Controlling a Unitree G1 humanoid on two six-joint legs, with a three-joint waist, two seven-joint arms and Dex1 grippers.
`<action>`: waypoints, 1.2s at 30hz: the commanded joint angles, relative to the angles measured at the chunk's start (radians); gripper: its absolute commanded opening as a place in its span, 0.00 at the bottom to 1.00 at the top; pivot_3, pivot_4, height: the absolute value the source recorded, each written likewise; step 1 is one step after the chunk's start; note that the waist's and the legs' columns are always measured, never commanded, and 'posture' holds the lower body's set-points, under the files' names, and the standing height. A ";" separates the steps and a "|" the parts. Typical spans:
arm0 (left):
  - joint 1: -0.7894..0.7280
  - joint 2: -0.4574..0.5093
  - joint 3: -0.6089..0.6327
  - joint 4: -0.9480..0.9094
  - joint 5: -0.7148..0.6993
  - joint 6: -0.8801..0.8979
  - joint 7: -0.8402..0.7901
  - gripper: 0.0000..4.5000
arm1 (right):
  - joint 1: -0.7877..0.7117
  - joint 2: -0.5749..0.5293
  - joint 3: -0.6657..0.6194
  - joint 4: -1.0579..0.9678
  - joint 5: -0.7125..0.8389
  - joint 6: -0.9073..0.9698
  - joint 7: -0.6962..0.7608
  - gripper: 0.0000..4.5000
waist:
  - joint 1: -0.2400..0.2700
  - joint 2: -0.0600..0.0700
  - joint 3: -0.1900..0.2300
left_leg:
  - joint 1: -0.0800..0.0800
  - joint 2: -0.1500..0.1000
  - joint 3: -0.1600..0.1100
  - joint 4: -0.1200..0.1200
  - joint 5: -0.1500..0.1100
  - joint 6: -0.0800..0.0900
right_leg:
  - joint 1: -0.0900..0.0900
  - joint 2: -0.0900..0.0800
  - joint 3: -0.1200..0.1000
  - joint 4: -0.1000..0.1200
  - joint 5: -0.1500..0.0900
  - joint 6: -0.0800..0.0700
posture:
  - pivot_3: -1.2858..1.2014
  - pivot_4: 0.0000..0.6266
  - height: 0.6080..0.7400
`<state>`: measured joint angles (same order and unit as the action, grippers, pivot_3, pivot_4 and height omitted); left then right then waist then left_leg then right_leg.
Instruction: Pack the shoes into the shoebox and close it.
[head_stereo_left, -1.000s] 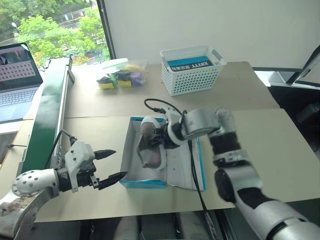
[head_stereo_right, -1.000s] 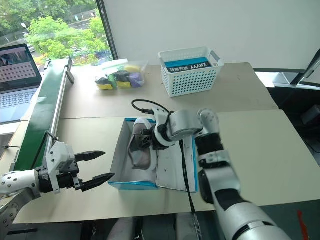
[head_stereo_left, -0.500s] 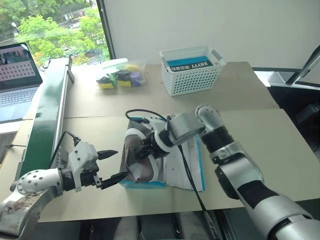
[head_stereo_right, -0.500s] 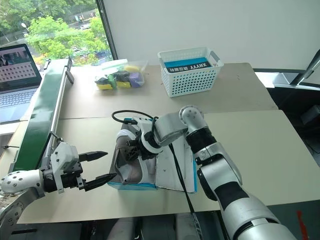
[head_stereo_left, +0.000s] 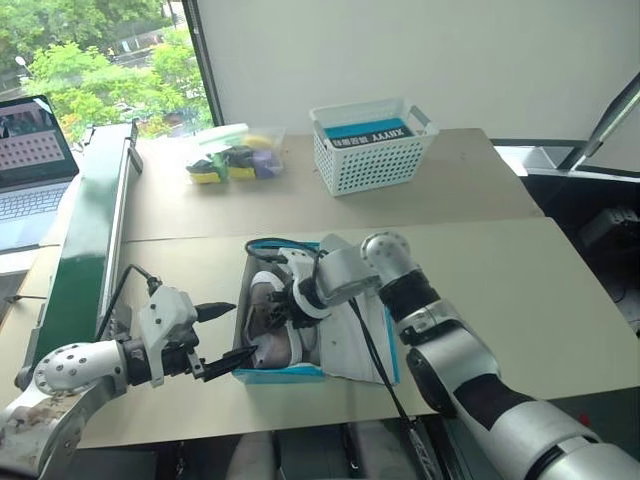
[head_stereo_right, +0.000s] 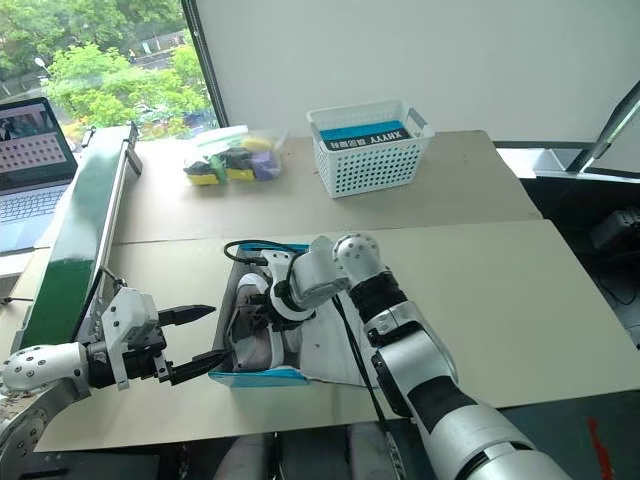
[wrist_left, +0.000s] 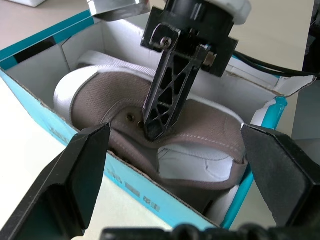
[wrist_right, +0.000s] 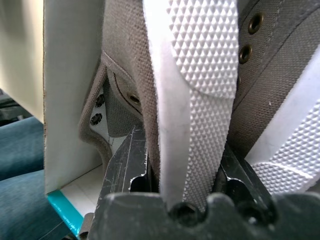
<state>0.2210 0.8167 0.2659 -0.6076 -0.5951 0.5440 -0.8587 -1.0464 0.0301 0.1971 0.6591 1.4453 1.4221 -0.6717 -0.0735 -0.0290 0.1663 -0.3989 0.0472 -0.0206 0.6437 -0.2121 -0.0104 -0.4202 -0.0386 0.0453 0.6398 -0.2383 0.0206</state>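
Observation:
The cyan shoebox (head_stereo_left: 290, 373) stands open on the table in front of me, its white-lined lid (head_stereo_left: 358, 335) folded out flat to the right. A grey shoe (head_stereo_left: 268, 322) with a pale sole (wrist_right: 200, 75) rests inside near the box's left wall. My right gripper (head_stereo_left: 283, 303) reaches down into the box and is shut on that shoe, one black finger (wrist_left: 165, 95) at its lace opening. In the right wrist view a second ridged sole (wrist_right: 285, 150) lies beside it. My left gripper (head_stereo_left: 240, 332) hovers open just outside the box's left front corner, touching nothing.
A white lattice basket (head_stereo_left: 370, 150) and a clear bag of coloured items (head_stereo_left: 232, 160) stand at the back of the table. A green rail (head_stereo_left: 95, 240) and a laptop (head_stereo_left: 30, 170) lie to the left. A black cable (head_stereo_left: 370, 350) trails over the lid.
My right gripper has carried the shoe down and to the left, lowering it from above the box's rim into the box. The left gripper has stayed where it was, still open.

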 joint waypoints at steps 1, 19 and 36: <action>-0.002 0.003 0.018 -0.024 -0.005 -0.014 -0.004 0.98 | 0.009 0.030 -0.027 0.031 -0.161 -0.012 0.062 0.32 | -0.001 0.001 -0.001 | 0.001 0.001 0.000 0.000 0.000 0.000 | 0.000 0.002 0.000 0.001 0.000 -0.001 | 0.52 0.24 0.99; -0.048 0.011 0.010 0.011 -0.005 -0.003 -0.009 1.00 | -0.150 -0.059 -0.347 -0.314 -0.295 0.130 0.333 0.97 | 0.007 0.002 -0.001 | -0.020 0.004 -0.001 -0.002 -0.001 0.001 | -0.021 0.006 0.001 0.003 0.005 -0.012 | 0.52 0.24 0.99; -0.172 0.030 -0.031 0.102 -0.001 0.000 -0.062 1.00 | 0.458 -0.890 -0.160 -1.153 -0.083 0.101 1.490 0.01 | 0.030 0.002 0.002 | -0.019 0.002 0.000 -0.001 -0.001 0.001 | -0.019 0.005 0.001 0.002 0.000 -0.005 | 0.52 0.24 0.99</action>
<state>0.0588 0.8357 0.2255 -0.4923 -0.5887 0.5484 -0.9135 -0.6283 -0.8090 -0.0044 -0.3890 1.4219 1.5837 0.6902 -0.0434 -0.0270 0.1679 -0.4171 0.0495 -0.0206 0.6425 -0.2127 -0.0096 -0.4387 -0.0331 0.0468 0.6428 -0.2386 0.0162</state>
